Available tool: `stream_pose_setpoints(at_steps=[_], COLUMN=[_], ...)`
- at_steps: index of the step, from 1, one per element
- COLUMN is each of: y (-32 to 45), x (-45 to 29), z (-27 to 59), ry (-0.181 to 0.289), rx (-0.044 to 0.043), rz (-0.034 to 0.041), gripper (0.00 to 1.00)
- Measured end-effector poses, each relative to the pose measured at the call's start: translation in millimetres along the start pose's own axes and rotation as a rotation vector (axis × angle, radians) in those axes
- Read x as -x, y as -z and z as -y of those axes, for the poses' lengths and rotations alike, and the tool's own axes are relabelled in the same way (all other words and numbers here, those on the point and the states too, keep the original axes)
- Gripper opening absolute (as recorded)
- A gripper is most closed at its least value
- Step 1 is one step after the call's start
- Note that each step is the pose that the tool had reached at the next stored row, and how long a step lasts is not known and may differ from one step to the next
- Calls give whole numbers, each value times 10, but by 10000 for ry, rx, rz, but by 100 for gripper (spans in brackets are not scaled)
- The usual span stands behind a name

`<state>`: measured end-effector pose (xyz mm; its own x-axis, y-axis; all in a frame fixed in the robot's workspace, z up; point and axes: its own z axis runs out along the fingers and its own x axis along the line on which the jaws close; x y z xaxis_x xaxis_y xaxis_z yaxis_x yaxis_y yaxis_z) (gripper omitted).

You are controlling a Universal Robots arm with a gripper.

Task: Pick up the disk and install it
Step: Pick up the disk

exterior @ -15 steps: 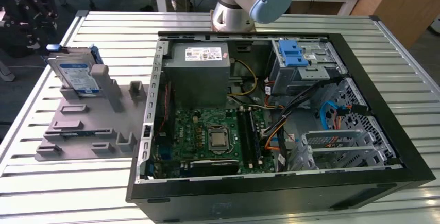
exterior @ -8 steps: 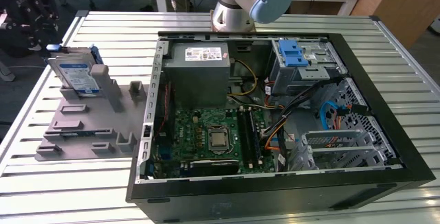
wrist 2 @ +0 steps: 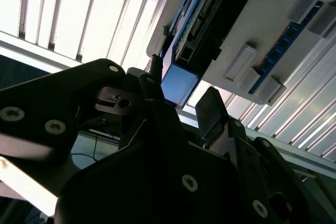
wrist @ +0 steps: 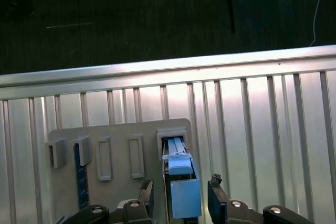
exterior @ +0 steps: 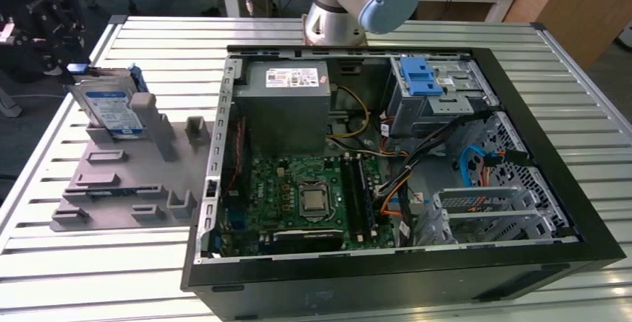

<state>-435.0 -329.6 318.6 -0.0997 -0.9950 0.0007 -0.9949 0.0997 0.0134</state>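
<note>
We see the gripper (wrist: 181,188) part open, a finger either side of the flat silver disk with blue plastic rails (wrist: 184,196), gaps showing on both sides. The disk stands on edge in the grey plastic holder plate (wrist: 121,145) on the slatted metal bench (wrist: 252,129).

The black claw (wrist: 181,188) hangs right over the flat silver disk with blue plastic rails (wrist: 185,199), which is seen edge-on here. One black finger (wrist: 147,192) sits on each side of the disk, and there's a thin dark gap showing on both sides, so no contact. The disk stands on its edge in the grey plastic fixture plate (wrist: 121,140), with its far end tucked into a raised grey bracket (wrist: 172,134). A narrow blue strip (wrist: 81,179) stands upright by two small grey posts (wrist: 65,149). Underneath runs the ribbed silver metal worktop (wrist: 252,129), and past its edge lies dark floor (wrist: 157,24).
</note>
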Motion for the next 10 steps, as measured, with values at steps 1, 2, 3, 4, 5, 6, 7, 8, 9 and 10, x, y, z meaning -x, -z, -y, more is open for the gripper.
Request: stream_pose_setpoints(at_steps=[1, 2, 3, 4, 5, 6, 7, 8, 9, 10], y=[-7, -14, -21, -26, -31, -36, -40, -46, -51, -57], x=[0, 0, 0, 0, -1, -1, -1, -1, -1, -1], z=[0, 0, 0, -1, -2, -3, -4, -5, -5, -6], ry=[19, 33, 42, 51, 58, 64, 71, 76, 82, 89], rx=[0, 0, -2, -4, -5, -6, -9, -12, -14, -15], rz=[0, -1, 0, 0, -1, -1, -1, 0, 1, 0], gripper=[53, 53, 53, 53, 53, 53, 53, 53, 53, 53])
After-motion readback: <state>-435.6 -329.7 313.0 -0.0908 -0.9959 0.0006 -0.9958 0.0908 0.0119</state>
